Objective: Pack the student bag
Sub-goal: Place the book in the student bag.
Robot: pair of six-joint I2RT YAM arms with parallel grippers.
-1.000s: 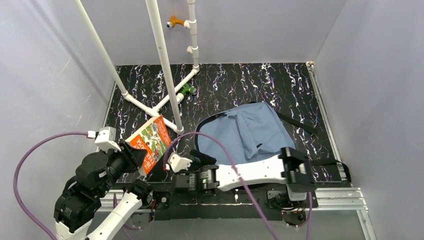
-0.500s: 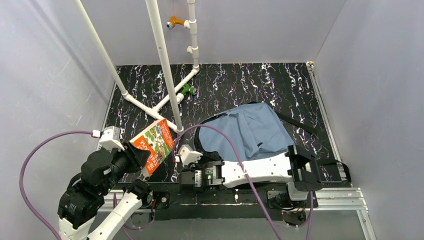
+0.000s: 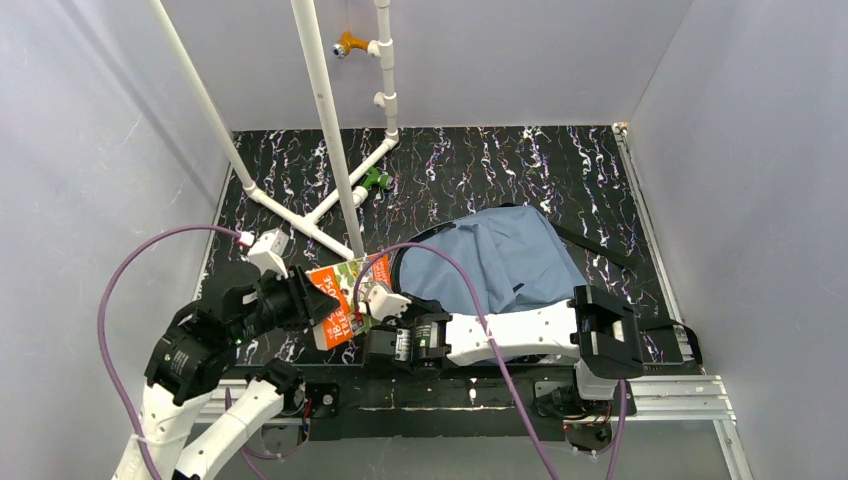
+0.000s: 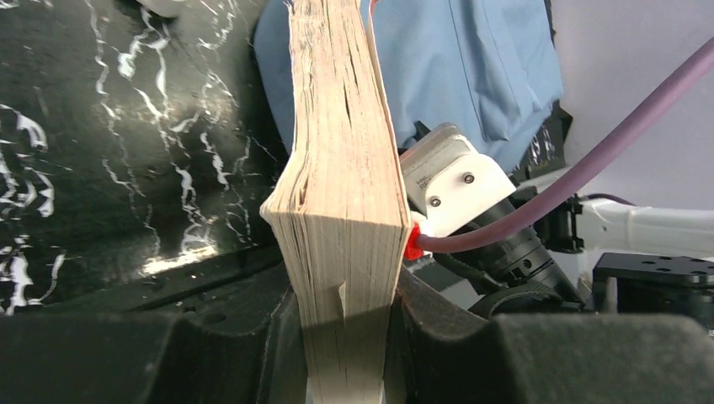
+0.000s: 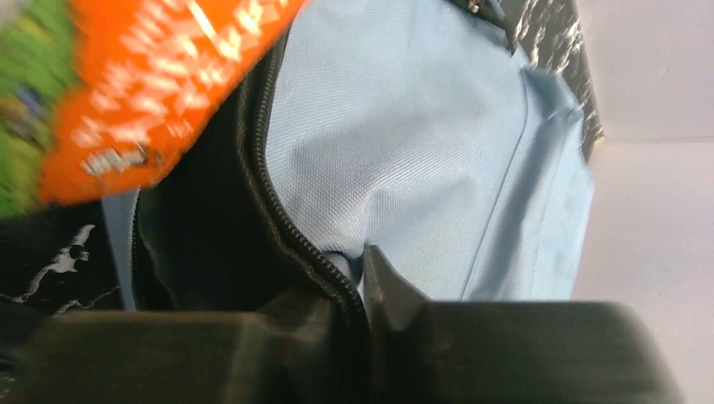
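Clamping an orange-and-green book (image 3: pixel 345 300) tight in the left jaws, page edges up. Pinching the black zipper rim of the student bag (image 3: pixel 500 260) in the right jaws, narrowed right down on the fabric. Lying slumped on the speckled surface (image 3: pixel 500 160) just beyond the right jaws, mouth gaping, with the book's corner hovering just above them.
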